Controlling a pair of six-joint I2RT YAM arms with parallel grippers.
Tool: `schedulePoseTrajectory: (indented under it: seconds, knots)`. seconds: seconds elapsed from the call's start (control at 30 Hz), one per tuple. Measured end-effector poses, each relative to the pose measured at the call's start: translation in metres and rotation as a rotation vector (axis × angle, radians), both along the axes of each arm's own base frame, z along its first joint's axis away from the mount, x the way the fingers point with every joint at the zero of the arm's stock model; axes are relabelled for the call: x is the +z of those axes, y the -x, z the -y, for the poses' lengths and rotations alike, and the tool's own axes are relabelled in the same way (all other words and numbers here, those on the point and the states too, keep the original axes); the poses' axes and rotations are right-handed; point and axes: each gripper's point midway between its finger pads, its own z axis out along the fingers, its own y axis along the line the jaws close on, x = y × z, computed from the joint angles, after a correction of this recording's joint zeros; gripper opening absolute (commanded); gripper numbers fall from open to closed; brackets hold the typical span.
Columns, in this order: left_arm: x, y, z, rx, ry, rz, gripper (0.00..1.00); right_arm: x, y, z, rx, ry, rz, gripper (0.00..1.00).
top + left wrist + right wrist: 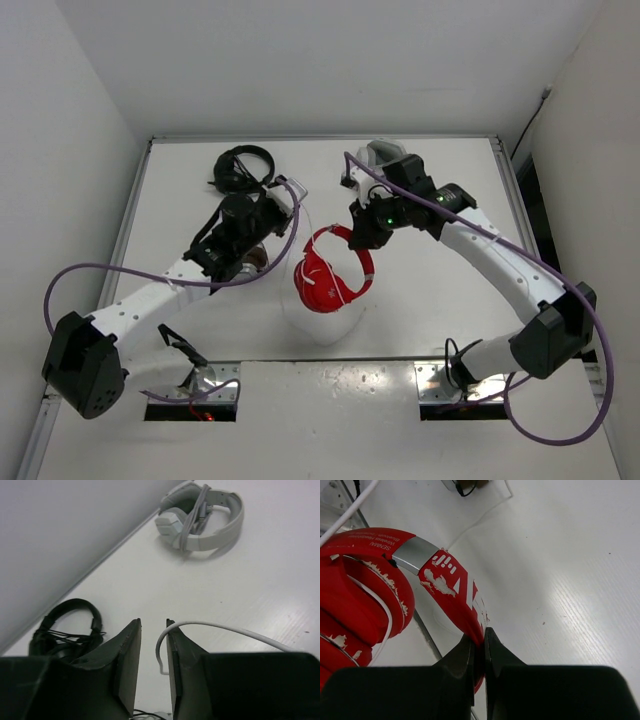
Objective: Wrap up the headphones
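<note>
The red headphones hang in the air over mid-table. My right gripper is shut on their red headband, the jaws pinching it near its top. The thin white cable arcs from the headphones up to my left gripper. In the left wrist view the cable drapes over the right fingertip and its end hangs loose in the gap. The left gripper is open, with the jaws clearly apart.
Black headphones lie at the back left, also in the left wrist view. Grey-white headphones lie at the back, partly behind my right arm. A brownish item shows under my left arm. White walls ring the table.
</note>
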Motion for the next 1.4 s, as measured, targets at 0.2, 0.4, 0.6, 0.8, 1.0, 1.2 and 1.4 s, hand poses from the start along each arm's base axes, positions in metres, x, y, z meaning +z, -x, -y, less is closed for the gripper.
schedulePoseTrajectory:
  seconds: [0.2,0.4,0.6,0.8,1.0,1.2,1.4]
  knots:
    - [-0.008,0.003,0.009,-0.039,0.083,-0.098,0.36,0.008,-0.004,0.003,-0.021,-0.049,-0.029,0.00]
    - [-0.028,-0.004,0.005,-0.018,0.162,-0.219,0.40,0.024,-0.016,0.011,-0.090,-0.107,-0.039,0.00]
    - [-0.069,0.004,0.003,-0.036,0.253,-0.398,0.44,0.051,-0.030,0.019,-0.169,-0.197,-0.018,0.00]
    - [-0.113,0.025,0.012,-0.067,0.328,-0.593,0.46,0.067,-0.054,0.036,-0.307,-0.277,-0.026,0.00]
    - [-0.138,0.042,0.013,-0.074,0.363,-0.684,0.47,0.074,-0.071,0.050,-0.416,-0.318,-0.038,0.00]
    - [-0.174,0.067,0.012,-0.055,0.378,-0.796,0.49,0.076,-0.076,0.055,-0.460,-0.336,-0.051,0.00]
    - [-0.202,0.073,0.013,-0.028,0.376,-0.874,0.49,0.079,-0.081,0.054,-0.468,-0.345,-0.050,0.00]
